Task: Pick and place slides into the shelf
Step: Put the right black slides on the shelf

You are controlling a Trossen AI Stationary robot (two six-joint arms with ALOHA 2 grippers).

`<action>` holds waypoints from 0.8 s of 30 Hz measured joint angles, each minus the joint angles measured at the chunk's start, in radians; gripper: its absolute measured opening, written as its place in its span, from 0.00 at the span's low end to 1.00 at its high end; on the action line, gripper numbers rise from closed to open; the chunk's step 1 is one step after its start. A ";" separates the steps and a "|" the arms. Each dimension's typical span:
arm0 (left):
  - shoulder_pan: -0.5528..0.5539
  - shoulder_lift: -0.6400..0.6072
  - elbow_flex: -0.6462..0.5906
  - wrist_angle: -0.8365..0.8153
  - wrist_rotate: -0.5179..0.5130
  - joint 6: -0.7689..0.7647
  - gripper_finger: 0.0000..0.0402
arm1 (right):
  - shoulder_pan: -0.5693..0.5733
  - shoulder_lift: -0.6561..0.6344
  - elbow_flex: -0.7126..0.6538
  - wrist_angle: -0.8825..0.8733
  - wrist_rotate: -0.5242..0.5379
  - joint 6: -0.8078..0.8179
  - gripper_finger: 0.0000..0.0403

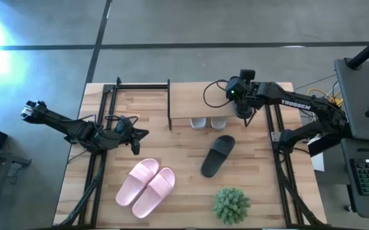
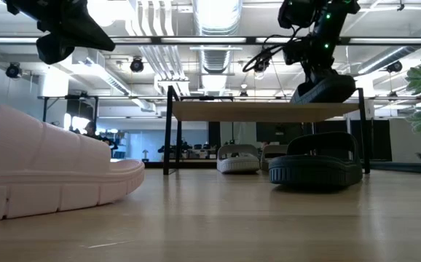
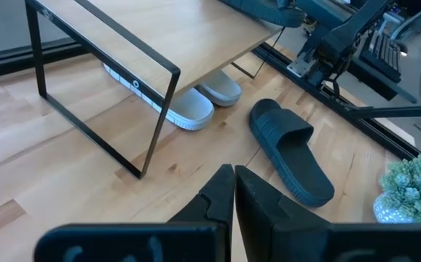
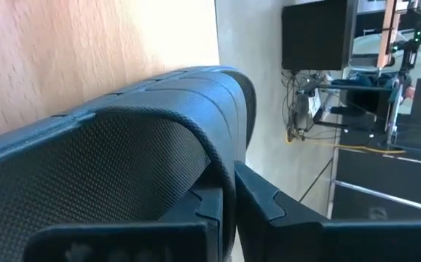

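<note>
1. A black slide [image 4: 123, 145] sits on top of the shelf [image 2: 265, 110] near its right end; the right gripper [image 4: 229, 200] has its fingers pinched on the slide's strap.
2. In the low view that slide [image 2: 325, 89] appears to rest tilted on the plank, though whether its sole lies fully on the wood is hard to tell.
3. The second black slide [image 1: 218, 155] lies on the table [image 1: 184, 198] just in front of the shelf, angled.
4. The grey-white pair [image 1: 209, 122] sits under the shelf, heels poking out at the front edge.
5. The pink pair [image 1: 146, 185] lies side by side on the table, nearer the front and to the left.
6. The left gripper [image 1: 135, 137] hovers above the table left of the shelf, its fingers closed together with nothing between them.
7. A small green plant [image 1: 230, 204] stands near the table's front edge, right of the pink pair.
</note>
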 joint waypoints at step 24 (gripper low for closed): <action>0.000 0.001 -0.003 -0.005 0.000 0.001 0.00 | -0.030 -0.002 -0.048 0.089 0.047 -0.063 0.03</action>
